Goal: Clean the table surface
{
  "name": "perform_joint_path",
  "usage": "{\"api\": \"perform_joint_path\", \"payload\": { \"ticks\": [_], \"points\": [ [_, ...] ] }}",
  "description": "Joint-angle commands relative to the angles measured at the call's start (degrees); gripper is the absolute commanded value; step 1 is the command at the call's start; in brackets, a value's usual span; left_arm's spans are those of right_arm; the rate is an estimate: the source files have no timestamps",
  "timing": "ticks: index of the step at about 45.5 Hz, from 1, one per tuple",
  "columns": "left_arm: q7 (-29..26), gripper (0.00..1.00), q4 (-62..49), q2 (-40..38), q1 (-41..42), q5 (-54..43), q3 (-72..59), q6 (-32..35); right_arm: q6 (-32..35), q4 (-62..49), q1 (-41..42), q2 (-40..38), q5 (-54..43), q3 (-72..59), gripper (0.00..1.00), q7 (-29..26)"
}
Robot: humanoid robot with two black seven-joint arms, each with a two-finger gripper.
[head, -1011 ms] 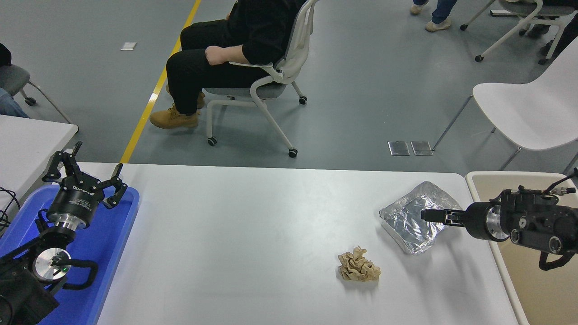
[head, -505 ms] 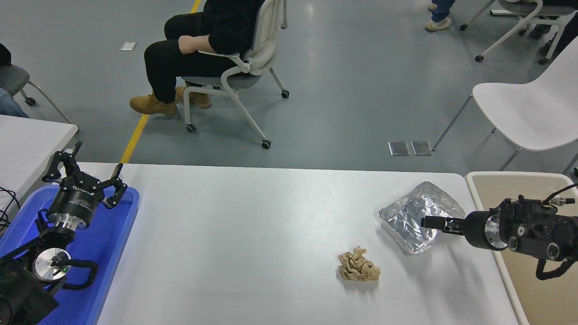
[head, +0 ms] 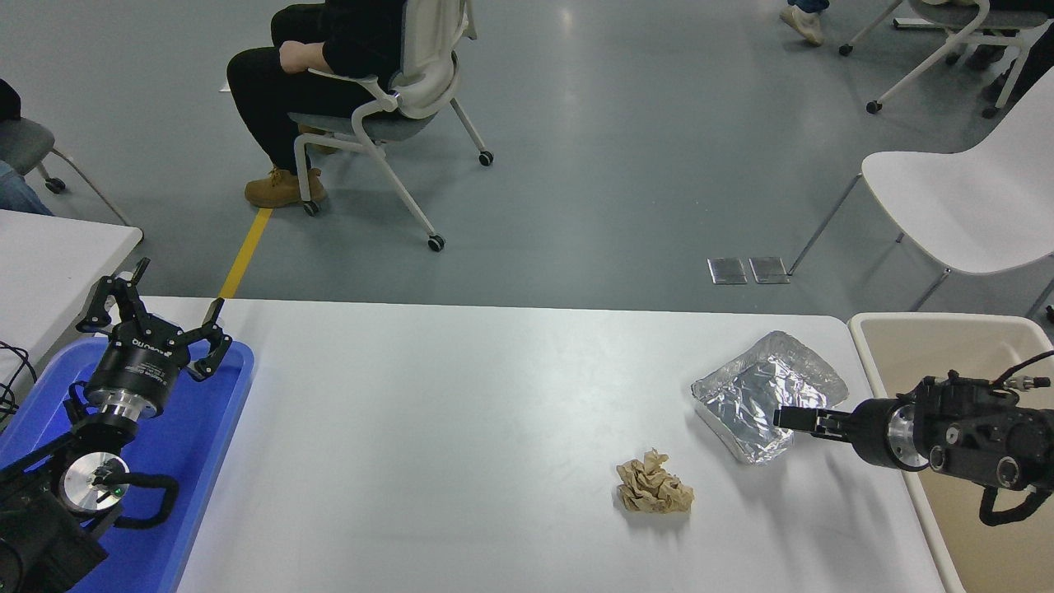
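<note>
The white table surface (head: 428,445) spans most of the view. On its right part lie a crumpled silver foil tray (head: 762,391) and, nearer me, a crumpled brown paper ball (head: 653,488). My right gripper (head: 784,417) comes in from the right edge, pointing left, its tip at the foil tray's near right corner. It is seen edge-on, so I cannot tell how it stands or whether it touches the foil. My left gripper (head: 156,311) is parked open and empty over the blue tray at the lower left.
A blue plastic tray (head: 206,445) sits at the table's left end. A beige bin (head: 988,519) stands off the right end. A smaller white table (head: 49,263) is at the left. A person sits on a wheeled chair (head: 395,91) beyond the far edge.
My right gripper has dropped lower and drawn slightly back to the right, toward the foil tray's near corner. The seated person has rolled away to the upper left. The left arm has not moved.
</note>
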Motion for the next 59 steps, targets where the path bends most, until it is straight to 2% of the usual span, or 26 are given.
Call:
{"api": "perform_joint_path", "payload": {
  "ticks": [1, 24, 31, 42, 45, 57, 59],
  "points": [
    [0.0, 1.0, 0.0, 0.0, 0.0, 0.0, 0.0, 0.0, 0.0, -4.6, -1.4, 3.6, 2.8, -0.2, 0.96, -0.3],
    [0.0, 1.0, 0.0, -0.1, 0.0, 0.0, 0.0, 0.0, 0.0, -8.5, -4.5, 4.4, 2.4, -0.8, 0.96, -0.2],
    [0.0, 1.0, 0.0, 0.0, 0.0, 0.0, 0.0, 0.0, 0.0, -9.1, -4.8, 5.2, 1.6, -1.3, 0.85, -0.2],
    [0.0, 1.0, 0.0, -0.1, 0.0, 0.0, 0.0, 0.0, 0.0, -10.1, -5.4, 6.0, 1.6, -1.8, 0.83, -0.2],
    [0.0, 1.0, 0.0, -0.1, 0.0, 0.0, 0.0, 0.0, 0.0, -10.3, -5.4, 6.2, 1.6, -2.4, 0.78, -0.2],
    [0.0, 1.0, 0.0, -0.1, 0.0, 0.1, 0.0, 0.0, 0.0, -10.3, -5.4, 6.8, 1.6, -3.8, 0.34, -0.2],
    [0.1, 1.0, 0.0, -0.1, 0.0, 0.0, 0.0, 0.0, 0.0, -10.3, -5.5, 6.8, 1.6, -3.8, 0.31, -0.2]
  ]
}}
